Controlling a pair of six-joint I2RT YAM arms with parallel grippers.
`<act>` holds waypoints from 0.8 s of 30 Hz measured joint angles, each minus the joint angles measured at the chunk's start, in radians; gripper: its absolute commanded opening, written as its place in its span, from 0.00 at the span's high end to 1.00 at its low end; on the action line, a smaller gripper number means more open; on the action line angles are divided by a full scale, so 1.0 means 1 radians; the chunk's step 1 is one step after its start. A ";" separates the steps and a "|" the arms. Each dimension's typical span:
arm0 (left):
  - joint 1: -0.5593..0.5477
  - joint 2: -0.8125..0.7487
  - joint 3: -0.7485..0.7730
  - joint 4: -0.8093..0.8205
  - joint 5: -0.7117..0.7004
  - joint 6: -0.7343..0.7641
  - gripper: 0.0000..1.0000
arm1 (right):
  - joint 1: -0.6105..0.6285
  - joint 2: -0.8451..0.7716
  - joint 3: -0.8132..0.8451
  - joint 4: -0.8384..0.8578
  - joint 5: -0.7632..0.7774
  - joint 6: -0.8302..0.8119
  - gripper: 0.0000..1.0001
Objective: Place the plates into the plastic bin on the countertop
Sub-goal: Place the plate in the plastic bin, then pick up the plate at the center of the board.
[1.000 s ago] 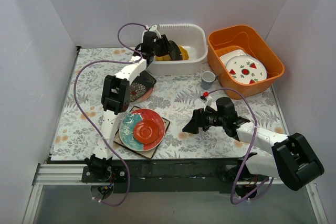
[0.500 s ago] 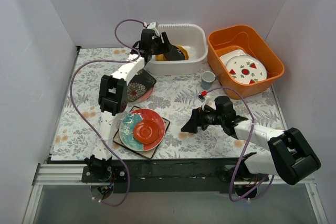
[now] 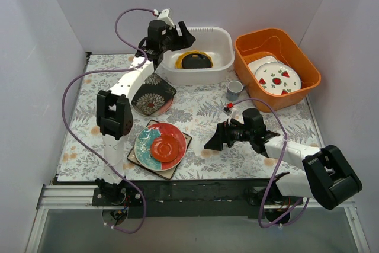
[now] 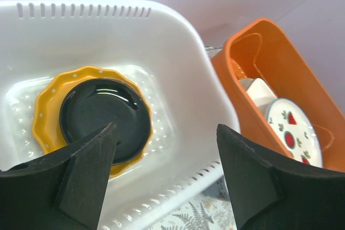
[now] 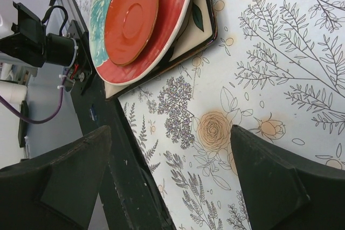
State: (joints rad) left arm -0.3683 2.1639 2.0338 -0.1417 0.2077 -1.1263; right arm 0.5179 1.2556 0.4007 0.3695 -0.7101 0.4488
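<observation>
Left gripper spread above plastic bin; dark brown plate on yellow plate inside, below it; right gripper spread.

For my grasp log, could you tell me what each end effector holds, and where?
Nothing: the left end effector is open above the bin, the right end effector open over the countertop.

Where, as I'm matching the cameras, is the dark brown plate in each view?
Top external: dark brown plate at upper centre, inside the white bin.
Left wrist: left of centre, lying on the yellow plate in the bin.
Right wrist: not in it.
Shared landmark: the orange tub, right of the bin in both those views.
</observation>
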 measured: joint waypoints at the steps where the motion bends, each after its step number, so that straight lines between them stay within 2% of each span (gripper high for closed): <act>1: 0.000 -0.021 -0.016 0.003 0.007 -0.001 0.25 | 0.000 -0.004 -0.003 0.000 0.001 0.001 0.02; 5: 0.000 -0.089 -0.071 0.023 0.034 -0.005 0.21 | 0.000 -0.029 -0.010 -0.004 0.006 0.001 0.02; 12: 0.000 -0.107 -0.146 0.077 0.092 -0.037 0.16 | 0.000 -0.078 -0.019 -0.032 0.035 0.004 0.02; 18: 0.000 -0.148 -0.309 0.106 0.152 -0.066 0.15 | 0.000 -0.084 -0.019 -0.055 0.054 0.004 0.02; 24: 0.000 -0.322 -0.554 0.138 0.169 -0.076 0.13 | 0.000 -0.042 -0.014 -0.054 0.051 0.005 0.02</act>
State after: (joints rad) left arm -0.3683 1.8420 1.4803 -0.0036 0.3767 -1.2026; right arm 0.5182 1.2140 0.3866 0.3157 -0.6590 0.4534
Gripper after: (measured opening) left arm 0.861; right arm 0.982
